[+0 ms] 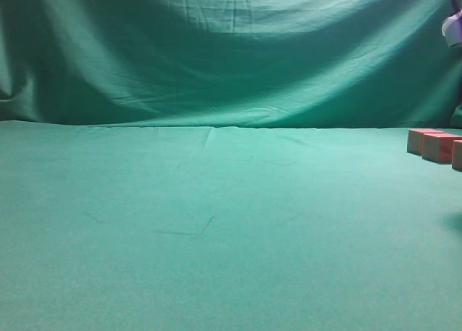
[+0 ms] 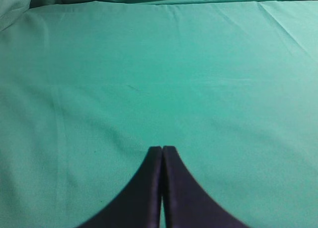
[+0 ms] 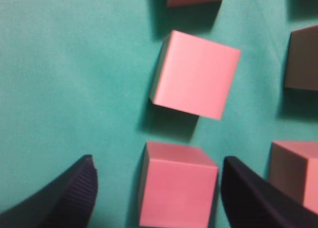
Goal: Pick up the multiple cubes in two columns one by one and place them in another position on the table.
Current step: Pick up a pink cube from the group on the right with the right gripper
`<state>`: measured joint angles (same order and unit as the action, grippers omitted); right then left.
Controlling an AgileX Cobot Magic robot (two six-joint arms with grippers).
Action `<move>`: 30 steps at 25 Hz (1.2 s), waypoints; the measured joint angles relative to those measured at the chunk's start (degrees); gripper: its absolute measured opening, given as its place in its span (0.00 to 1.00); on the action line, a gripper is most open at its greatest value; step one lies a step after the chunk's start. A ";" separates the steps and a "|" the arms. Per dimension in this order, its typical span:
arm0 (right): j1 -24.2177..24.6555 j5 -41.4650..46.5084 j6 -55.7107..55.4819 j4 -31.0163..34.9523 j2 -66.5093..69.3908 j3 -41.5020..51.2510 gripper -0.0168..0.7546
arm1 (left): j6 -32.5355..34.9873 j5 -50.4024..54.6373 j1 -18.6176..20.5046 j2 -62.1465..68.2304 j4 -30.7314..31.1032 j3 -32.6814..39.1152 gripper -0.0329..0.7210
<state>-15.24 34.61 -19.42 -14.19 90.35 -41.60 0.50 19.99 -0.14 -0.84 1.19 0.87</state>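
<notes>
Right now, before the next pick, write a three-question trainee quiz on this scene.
1. True or false: the left gripper is open.
2. In the right wrist view, the cube nearest the right gripper lies: A) between its fingers, B) outside its left finger, C) on top of another cube.
3. In the exterior view, at which edge of the table do the cubes show?

Key
1. False: its fingers meet over bare cloth.
2. A, with gaps at both sides; the jaws stand apart, not gripping.
3. The right edge.
</notes>
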 joint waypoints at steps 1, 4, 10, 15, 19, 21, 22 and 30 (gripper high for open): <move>0.00 0.00 0.00 -0.09 0.00 0.00 0.65 | 0.00 0.00 0.00 0.00 0.00 0.00 0.04; 0.00 0.00 0.00 -0.42 0.03 0.00 0.53 | 0.00 0.00 0.00 0.00 0.00 0.00 0.04; 0.00 0.00 -0.09 -0.81 0.03 -0.03 0.37 | 0.00 0.00 0.00 0.00 0.00 0.00 0.04; 0.00 0.66 -0.22 -0.90 0.03 -0.24 0.37 | 0.00 0.00 0.00 0.00 0.00 0.00 0.04; 0.00 7.72 -0.22 -0.90 0.03 -2.97 0.37 | 0.00 0.00 0.00 0.00 0.00 0.00 0.04; 0.00 11.52 -0.22 -0.43 0.03 -5.14 0.37 | 0.00 0.00 0.00 0.00 0.00 0.00 0.04; 0.00 13.23 -0.04 0.31 0.03 -6.42 0.37 | 0.00 0.00 0.00 0.00 0.00 0.00 0.04; 0.00 23.38 17.70 21.01 -2.11 -15.88 0.37 | 0.00 0.00 0.00 0.00 0.00 0.00 0.04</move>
<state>-15.24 57.99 -1.71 6.82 88.24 -57.48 0.50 19.99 -0.14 -0.84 1.19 0.87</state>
